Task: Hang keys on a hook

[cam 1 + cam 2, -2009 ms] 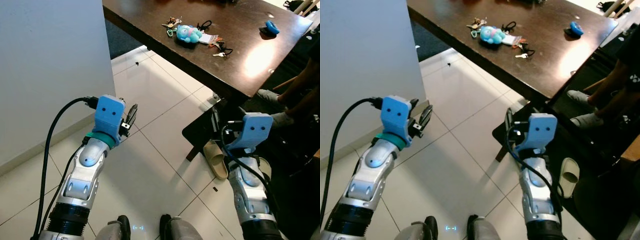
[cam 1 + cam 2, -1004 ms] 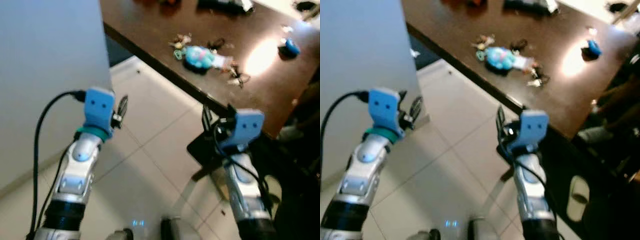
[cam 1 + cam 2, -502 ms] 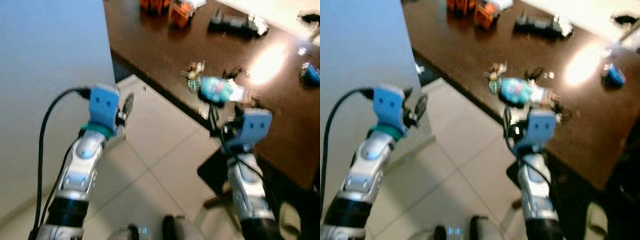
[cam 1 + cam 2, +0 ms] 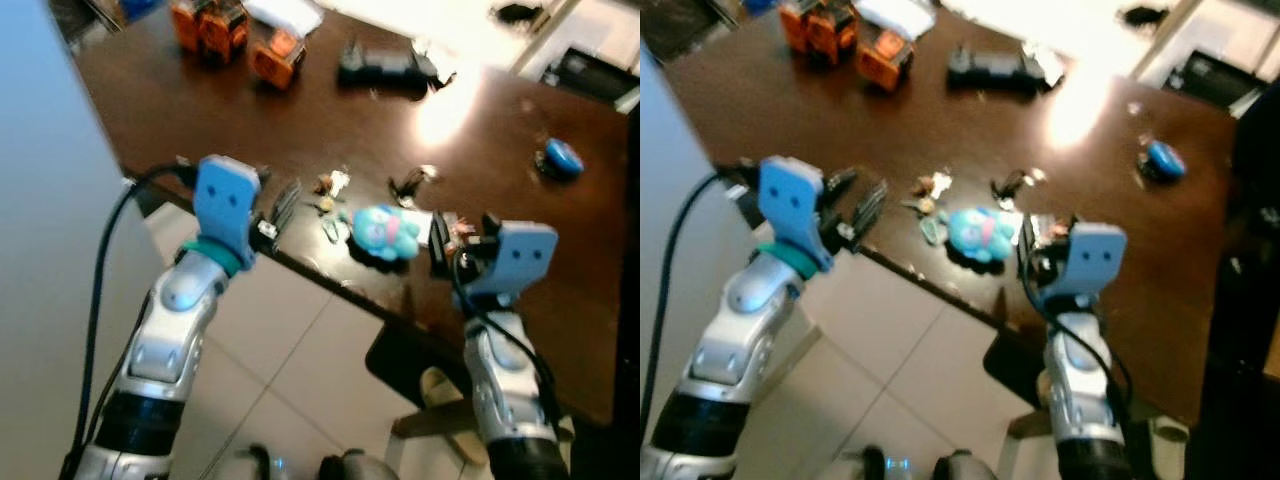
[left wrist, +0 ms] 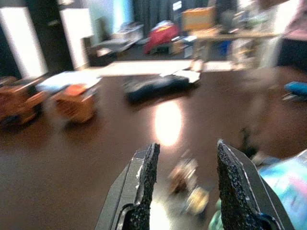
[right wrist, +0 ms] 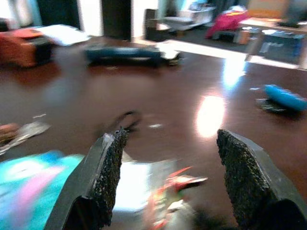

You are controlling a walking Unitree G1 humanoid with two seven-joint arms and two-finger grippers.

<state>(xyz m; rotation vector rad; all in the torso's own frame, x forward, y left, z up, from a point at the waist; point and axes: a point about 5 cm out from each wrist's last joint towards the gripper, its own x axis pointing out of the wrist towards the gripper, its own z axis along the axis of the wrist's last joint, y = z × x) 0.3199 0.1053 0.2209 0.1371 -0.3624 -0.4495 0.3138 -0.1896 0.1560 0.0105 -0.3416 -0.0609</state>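
Right now both pincers are raised at the near edge of the dark brown counter (image 4: 250,130). The left pincer (image 4: 285,203) has its fingers parted with a moderate gap and nothing between them; in its wrist view the gap frames a blurry metal key bunch (image 5: 188,186). It hovers just left of the keys (image 4: 330,190), apart from them. The right pincer (image 4: 437,240) is spread wide and empty, just right of the turquoise plush keychain (image 4: 384,229), not touching it as far as can be told. The keys lie on the counter near its front edge, between the two pincers, the plush charm beside the metal bunch and a red-and-white tag (image 6: 165,184) on the right-pincer side; another small dark key ring (image 4: 412,182) lies a little farther back. Farther out on the counter: orange boxy objects (image 4: 235,35) at the far left, a black device (image 4: 385,68) in the middle back, a small blue object (image 4: 562,158) far right, with a bright glare patch (image 4: 452,105) on the surface. A pale wall panel (image 4: 40,260) stands to the left, light floor tiles (image 4: 290,370) below the counter edge, and a beige slipper (image 4: 440,395) on the floor near the right arm. Views are motion-blurred.
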